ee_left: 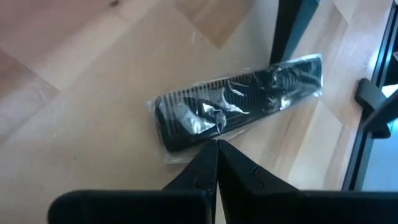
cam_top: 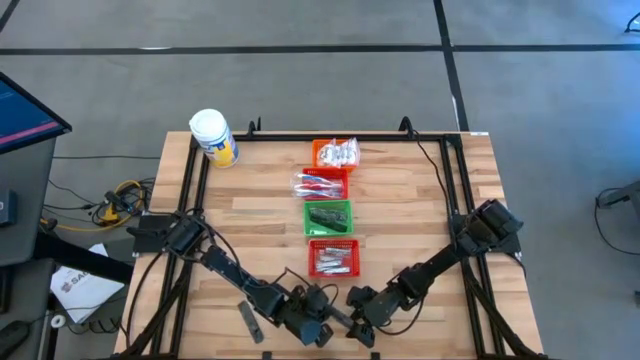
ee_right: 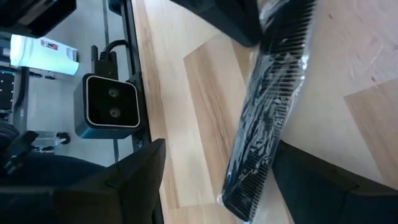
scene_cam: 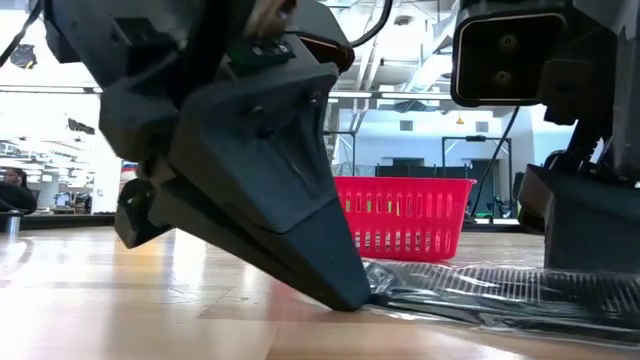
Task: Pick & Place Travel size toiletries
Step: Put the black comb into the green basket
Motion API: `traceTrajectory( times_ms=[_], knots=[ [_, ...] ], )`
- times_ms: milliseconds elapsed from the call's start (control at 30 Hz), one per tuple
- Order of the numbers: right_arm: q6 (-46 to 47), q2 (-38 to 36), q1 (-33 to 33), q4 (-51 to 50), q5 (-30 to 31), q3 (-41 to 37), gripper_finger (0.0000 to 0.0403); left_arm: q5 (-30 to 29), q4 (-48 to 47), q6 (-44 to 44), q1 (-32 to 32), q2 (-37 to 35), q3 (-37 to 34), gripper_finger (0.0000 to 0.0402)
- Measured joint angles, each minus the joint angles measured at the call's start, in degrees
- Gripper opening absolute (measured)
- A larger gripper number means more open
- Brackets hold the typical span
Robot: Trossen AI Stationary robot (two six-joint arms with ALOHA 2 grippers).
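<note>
The butcher-block tabletop (cam_top: pixel 400 200) stood on a grey floor, with a bright open hall visible beyond it in the low view. Nearest you, at the front edge, both arms met over one wrapped black comb (ee_left: pixel 239 102). Your left gripper (ee_left: pixel 217 146) was fully closed, its fingertips pressed together at the edge of the comb's clear wrapper; whether it had pinched the film or only touched it was not clear. Your right gripper (ee_right: pixel 214 177) stood wide open, one finger on each side of the same comb (ee_right: pixel 267 106), which lay flat on the wood. A second dark strip (cam_top: pixel 250 321) lay just beside the left arm.

You looked to be at the pick step: the left gripper steadying the comb, the right about to take it. The next move probably called for the right fingers to close across the comb's narrow width before any lift, then a carry to the green basket (cam_top: pixel 328 217), which already held dark strips.

Farther back, the row ran from red basket (cam_top: pixel 332 258), past the green one and a second red one with toothbrushes (cam_top: pixel 320 184), to orange basket (cam_top: pixel 335 153). At the far left corner stood a white jar (cam_top: pixel 213 136) with a yellow label; its print was unreadable. No writing on the comb wrapper could be read.
</note>
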Motion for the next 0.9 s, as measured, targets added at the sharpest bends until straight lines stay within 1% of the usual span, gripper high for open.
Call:
traceTrajectory(
  times_ms=[133, 267, 367, 667, 700, 900],
  knots=[
    [-0.1, 0.0, -0.4, 0.0, -0.5, 0.0, 0.0271, -0.8, 0.1, 0.7, 0.2, 0.0, 0.0, 0.0],
    [0.7, 0.1, -0.4, -0.2, -0.4, 0.0, 0.0233, -0.8, 0.2, 0.7, 0.3, 0.0, 0.0, 0.0],
    [1.9, 0.1, -0.4, -0.2, -0.8, 0.0, 0.0187, -0.9, 0.2, 1.0, 0.3, 0.0, 0.0, 0.0],
    [2.7, 0.2, -0.6, -0.6, -2.1, -0.1, 0.0026, -1.1, 1.0, 1.1, 0.3, 0.1, -0.1, 0.0],
    [2.8, 0.2, -0.7, -1.1, -2.1, -0.1, 0.0014, -1.1, 1.0, 1.1, 0.3, 0.1, -0.1, 0.0],
    [3.6, 0.1, -0.7, -2.2, -2.1, -0.1, 0.0004, -1.1, 1.3, 1.5, 0.0, -0.1, -0.1, 0.0001]
  ],
)
